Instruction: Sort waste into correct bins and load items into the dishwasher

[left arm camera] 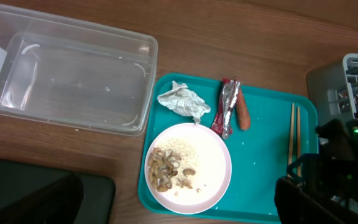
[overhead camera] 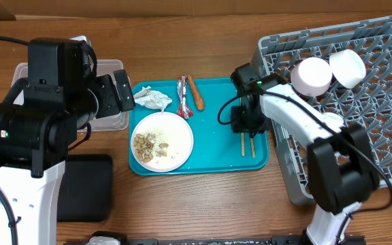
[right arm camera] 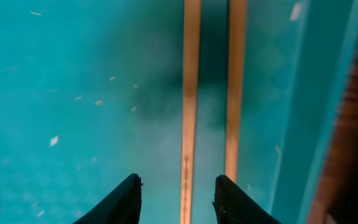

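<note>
Wooden tabletop (overhead camera: 203, 204) carries the teal tray (overhead camera: 216, 146), with the grey dish rack (overhead camera: 380, 136) against its right edge. My right arm bends across from the rack side, wrist pitched steeply down over the tray's right end. My right gripper (right arm camera: 178, 182) is low over the chopsticks (right arm camera: 188, 93), fingers apart — one stick runs between the tips, the other beside the right tip. My left arm is folded above the clear tub (left arm camera: 148, 74). My left gripper (overhead camera: 120, 92) faces the tray — fingers wide open. The plate (overhead camera: 175, 133) with food scraps (overhead camera: 145, 144) lies on the tray.
</note>
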`<state>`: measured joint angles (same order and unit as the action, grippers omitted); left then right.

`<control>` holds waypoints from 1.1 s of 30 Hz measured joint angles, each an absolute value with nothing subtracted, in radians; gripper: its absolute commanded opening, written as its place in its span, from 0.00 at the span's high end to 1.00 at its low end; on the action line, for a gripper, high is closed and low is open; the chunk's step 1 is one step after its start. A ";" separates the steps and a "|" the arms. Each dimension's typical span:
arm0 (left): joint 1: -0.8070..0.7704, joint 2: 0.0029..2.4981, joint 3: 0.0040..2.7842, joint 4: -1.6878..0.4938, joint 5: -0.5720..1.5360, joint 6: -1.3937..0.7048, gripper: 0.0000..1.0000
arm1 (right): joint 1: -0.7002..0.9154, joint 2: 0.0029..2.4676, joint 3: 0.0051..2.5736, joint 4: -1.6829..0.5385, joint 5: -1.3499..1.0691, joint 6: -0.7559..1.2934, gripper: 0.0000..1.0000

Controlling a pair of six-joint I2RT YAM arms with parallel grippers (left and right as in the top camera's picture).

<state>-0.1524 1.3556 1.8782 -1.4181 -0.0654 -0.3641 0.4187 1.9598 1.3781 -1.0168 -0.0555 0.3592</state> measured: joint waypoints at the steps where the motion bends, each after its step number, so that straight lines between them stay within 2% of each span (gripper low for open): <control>1: -0.152 1.356 1.878 -1.418 -0.065 -0.364 0.00 | 0.419 1.977 1.378 -1.015 -0.056 0.362 0.66; 4: -0.152 1.356 1.878 -1.418 -0.065 -0.364 0.00 | 0.419 2.027 1.378 -1.016 -0.054 0.365 0.75; 9: -0.152 1.356 1.878 -1.418 -0.065 -0.364 0.00 | 0.420 2.029 1.379 -1.022 -0.060 0.358 0.96; 18: -0.152 1.356 1.878 -1.418 -0.065 -0.364 0.00 | 0.432 2.000 1.379 -1.065 -0.075 0.362 0.96; 24: -0.152 1.356 1.878 -1.418 -0.065 -0.364 0.00 | 0.421 1.787 1.398 -1.063 -0.051 0.339 0.96; 29: -0.152 1.356 1.878 -1.418 -0.065 -0.364 0.00 | 0.355 1.615 1.427 -1.066 0.002 0.253 0.96; 33: -0.152 1.356 1.878 -1.418 -0.065 -0.364 0.00 | 0.276 1.593 1.428 -1.077 0.027 0.124 0.96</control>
